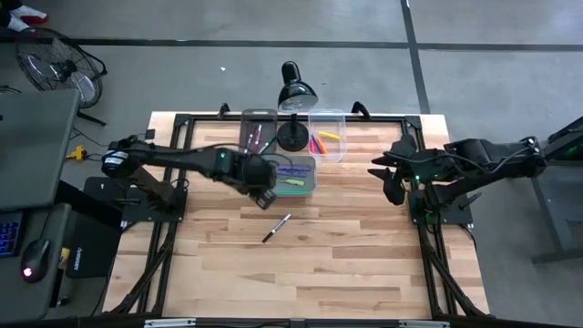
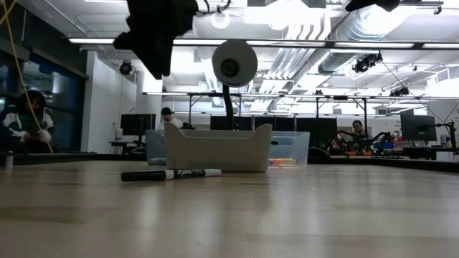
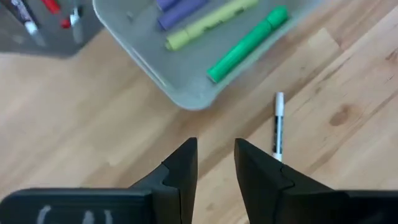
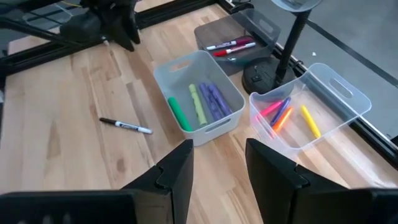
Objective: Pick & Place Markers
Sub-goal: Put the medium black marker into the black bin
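One black marker (image 1: 277, 228) lies alone on the table (image 1: 346, 273) nearest me, and I see my left gripper (image 1: 265, 195) hovering just beyond it, fingers slightly apart and empty. Past that, the middle bin (image 1: 312, 179) holds green, yellow-green and purple markers (image 4: 199, 104), with two more bins behind. My right gripper (image 1: 393, 189) waits at the right edge, partly open, holding nothing.

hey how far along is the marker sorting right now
Mostly done: markers already lie in the middle bin, the clear bin and the far bin. Nothing is in hand; the left claw is open and empty above the table. One black marker remains on the table.
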